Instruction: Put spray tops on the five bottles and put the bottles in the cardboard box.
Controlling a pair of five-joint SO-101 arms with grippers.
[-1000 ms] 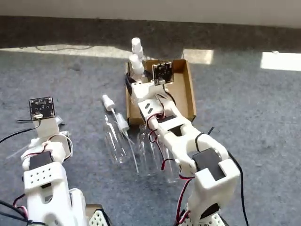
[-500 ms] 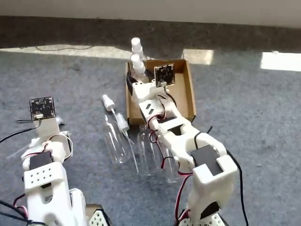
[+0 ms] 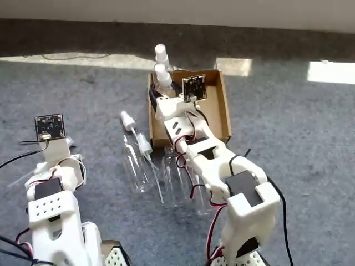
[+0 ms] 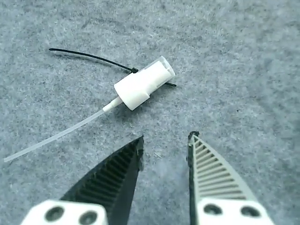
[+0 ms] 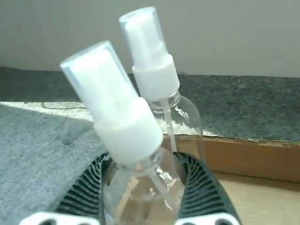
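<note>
Cardboard box (image 3: 223, 105) sat top centre of the high view. Right end effector (image 5: 143, 164) was clamped on a capped bottle (image 5: 126, 136) at the box's upper-left corner, beside a second capped bottle (image 5: 161, 89). Left end effector (image 4: 165, 140) hung with fingers apart, just short of a loose spray top (image 4: 140, 84) on the carpet.

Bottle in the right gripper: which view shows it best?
The right wrist view: the bottle is close up, clamped in the right gripper. In the high view, its spray top pokes out past the arm. The left wrist view faces carpet.
</note>
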